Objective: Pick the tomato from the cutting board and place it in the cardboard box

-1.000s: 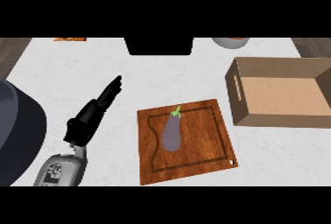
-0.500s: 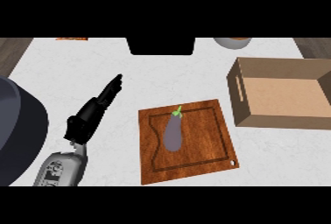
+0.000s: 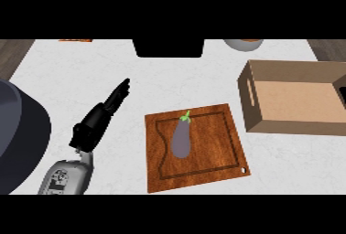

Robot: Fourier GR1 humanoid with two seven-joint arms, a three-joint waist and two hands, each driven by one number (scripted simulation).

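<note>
Light's even and fairly bright, you get no glare anywhere. White counter reads clean with faint marbling. Shadows are soft: a dim one inside the cardboard box along its near wall, barely any under the cutting board. Left hand is near-black, detail lost. Edges look undistorted.

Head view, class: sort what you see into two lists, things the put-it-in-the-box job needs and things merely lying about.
Needed for the job:
- purple eggplant (no tomato shows)
- cutting board under it
- cardboard box
- right hand, at the right edge

Lying about:
- left hand, fingers straight
- black container at far edge
- grey bowl
- large dark round object at left
</note>
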